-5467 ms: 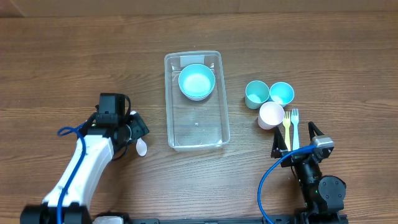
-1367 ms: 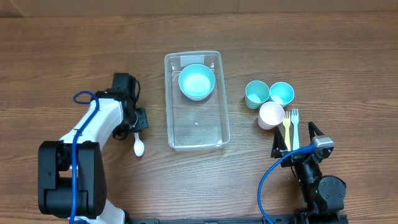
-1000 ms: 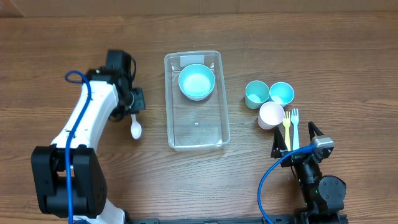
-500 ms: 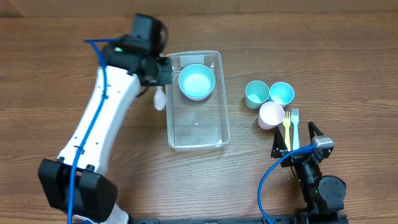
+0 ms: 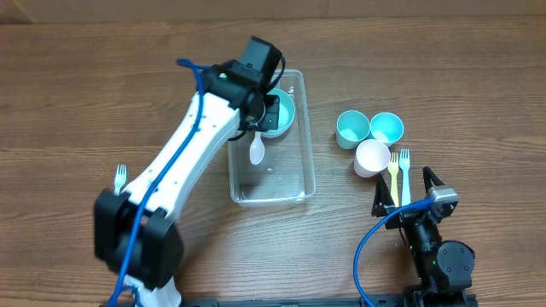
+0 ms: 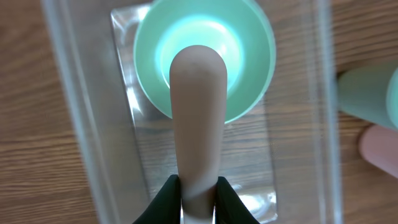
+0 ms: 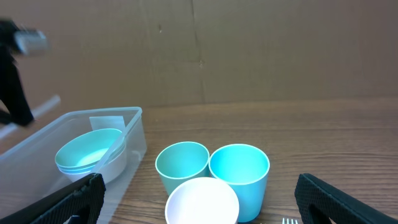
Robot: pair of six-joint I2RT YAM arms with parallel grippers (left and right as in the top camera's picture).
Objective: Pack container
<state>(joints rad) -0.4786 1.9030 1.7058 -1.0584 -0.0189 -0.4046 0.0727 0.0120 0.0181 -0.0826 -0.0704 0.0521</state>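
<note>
Presently, in the overhead view, the left gripper (image 5: 264,117) is reaching over the far half of the clear transparent plastic rectangular container (image 5: 307,166), which is sitting at mid-table. Its fingers are clamping the handle of a white plastic spoon (image 5: 257,151), the spoon's bowl end hanging above the bare floor of the container; this looks to be a carry to a drop point. A round light-blue bowl (image 5: 287,112) is occupying the container's far end, so the free floor nearer the robot appears to be the sensible target. The right gripper (image 5: 408,189) is waiting near the table's front edge, fingers spread wide and gripping nothing. Just beyond it are lying a yellow plastic fork (image 5: 393,174) and a pale blue plastic fork (image 5: 404,169), with a teal cup (image 5: 351,128), a blue cup (image 5: 386,128) and a white cup (image 5: 372,158) clustered together. A small white fork (image 5: 120,176) is lying on the far left.

From the left wrist view, the dark fingers (image 6: 163,199) are pinching the spoon from both sides, and it is pointing across the bowl, inside the container walls.

From the right wrist view, the fingers (image 7: 68,202) are standing far apart, framing the three cups; the container is sitting to their left, apparently holding stacked bowls.
</note>
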